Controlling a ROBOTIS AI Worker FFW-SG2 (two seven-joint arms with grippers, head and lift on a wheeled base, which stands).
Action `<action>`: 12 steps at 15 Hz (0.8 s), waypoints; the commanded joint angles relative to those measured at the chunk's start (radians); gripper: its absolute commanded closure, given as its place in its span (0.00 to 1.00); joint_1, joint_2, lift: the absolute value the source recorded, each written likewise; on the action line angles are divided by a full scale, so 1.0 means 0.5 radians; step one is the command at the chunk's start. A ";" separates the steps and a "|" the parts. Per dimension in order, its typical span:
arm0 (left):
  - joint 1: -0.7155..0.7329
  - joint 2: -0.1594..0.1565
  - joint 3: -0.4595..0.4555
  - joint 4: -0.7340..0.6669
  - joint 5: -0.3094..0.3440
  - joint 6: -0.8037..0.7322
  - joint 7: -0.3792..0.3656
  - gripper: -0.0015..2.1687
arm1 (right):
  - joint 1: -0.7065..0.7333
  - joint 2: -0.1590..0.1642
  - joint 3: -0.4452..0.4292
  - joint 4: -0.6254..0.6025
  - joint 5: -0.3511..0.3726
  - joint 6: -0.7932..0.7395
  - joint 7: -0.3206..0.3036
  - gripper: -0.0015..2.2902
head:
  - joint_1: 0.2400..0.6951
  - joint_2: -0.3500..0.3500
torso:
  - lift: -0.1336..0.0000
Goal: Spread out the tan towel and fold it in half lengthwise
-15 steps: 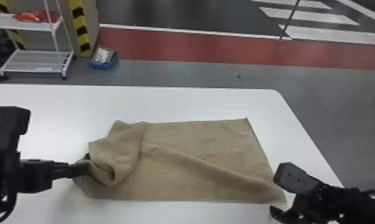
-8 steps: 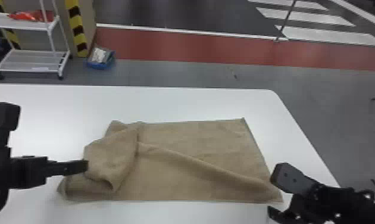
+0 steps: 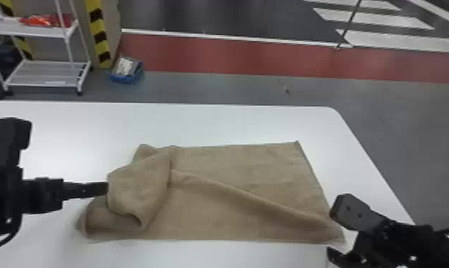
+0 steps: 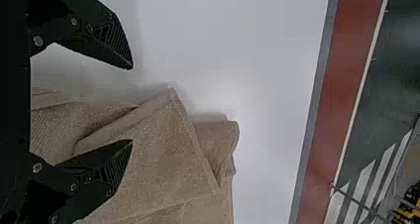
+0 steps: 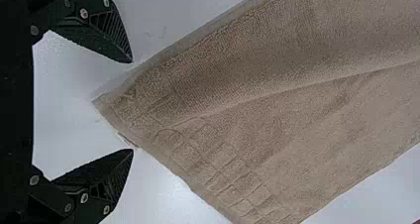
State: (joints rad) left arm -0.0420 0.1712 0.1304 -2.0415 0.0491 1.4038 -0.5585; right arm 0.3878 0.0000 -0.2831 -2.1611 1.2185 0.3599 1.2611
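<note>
The tan towel (image 3: 234, 199) lies spread over the right part of its length, with a diagonal ridge toward the near right corner. Its left end is bunched and folded over itself. At that left end is my left gripper (image 3: 104, 189), beside the raised fold. In the left wrist view the left gripper (image 4: 132, 104) stands open, one finger over the towel (image 4: 163, 159), the other above bare table. My right gripper (image 3: 332, 231) is at the near right corner. The right wrist view has the right gripper (image 5: 132, 106) open, the corner of the towel (image 5: 237, 115) between its fingertips.
The white table (image 3: 216, 121) holds the towel near its front edge, and its right edge slopes down past the right arm. Beyond it on the floor stand a white shelf cart (image 3: 42, 73) and a blue bin (image 3: 127, 71).
The left gripper moved only slightly at the bunched end. The towel's near left part now extends farther left, with its fold reshaped. The right arm has stayed put.
</note>
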 commanded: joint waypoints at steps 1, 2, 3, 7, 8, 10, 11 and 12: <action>-0.008 -0.002 -0.064 0.098 -0.132 -0.152 0.000 0.21 | 0.001 0.002 -0.005 -0.004 0.002 0.003 0.003 0.11 | 1.00 0.27 | 0.07; -0.008 0.001 -0.067 0.110 -0.157 -0.158 0.000 0.23 | 0.001 0.002 -0.005 -0.004 0.002 0.003 0.006 0.11 | 1.00 0.27 | 0.07; -0.008 0.001 -0.071 0.125 -0.206 -0.177 0.000 0.24 | 0.004 0.002 -0.005 -0.004 0.002 0.003 0.006 0.11 | 1.00 0.28 | 0.07; 0.023 0.029 -0.037 0.092 -0.295 -0.152 -0.129 0.24 | -0.018 0.002 -0.005 0.021 -0.001 0.003 0.003 0.11 | 1.00 0.31 | 0.07; 0.041 0.029 -0.037 0.049 -0.295 -0.128 -0.147 0.24 | -0.021 0.002 -0.001 0.027 -0.001 0.003 0.000 0.11 | 1.00 0.31 | 0.07; 0.069 0.032 -0.037 -0.037 -0.295 -0.011 -0.193 0.24 | -0.036 0.002 -0.001 0.042 0.002 0.003 -0.003 0.11 | 1.00 0.32 | 0.07; 0.081 0.032 -0.046 -0.068 -0.295 0.014 -0.196 0.24 | -0.039 0.002 -0.001 0.048 0.002 0.003 -0.006 0.11 | 1.00 0.32 | 0.07; 0.087 0.035 -0.055 -0.080 -0.295 0.020 -0.196 0.24 | -0.039 0.002 -0.005 0.055 0.002 0.003 -0.010 0.11 | 1.00 0.31 | 0.07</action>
State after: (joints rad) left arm -0.0057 0.1873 0.1089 -2.0656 -0.0982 1.4011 -0.6564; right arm 0.3700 0.0000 -0.2838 -2.1383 1.2187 0.3613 1.2580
